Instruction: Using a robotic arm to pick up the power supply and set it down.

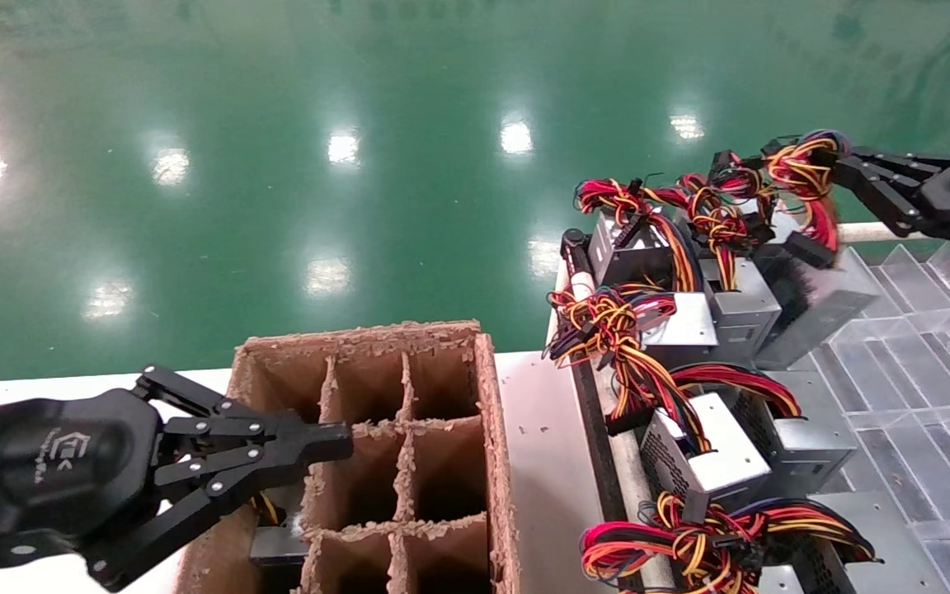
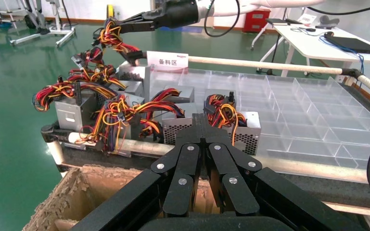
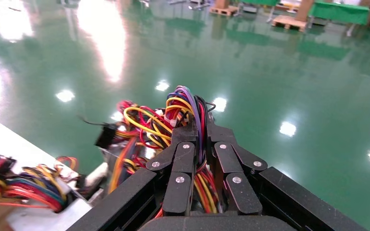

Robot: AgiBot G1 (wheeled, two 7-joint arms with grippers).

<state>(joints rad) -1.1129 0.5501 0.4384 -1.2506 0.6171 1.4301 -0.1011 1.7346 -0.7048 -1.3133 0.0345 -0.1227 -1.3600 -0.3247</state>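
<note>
My right gripper is shut on the red, yellow and orange wire bundle of a power supply. That silver-grey box hangs tilted under the wires, over the far end of the row of other units. The left wrist view shows this same right gripper holding the wires high above the row. My left gripper is shut on nothing and hovers over the left side of the brown divided cardboard box.
Several more power supplies with tangled wires lie along the edge of a clear divided tray. A white sign stands behind them. A dark unit with wires sits in a near left compartment of the box.
</note>
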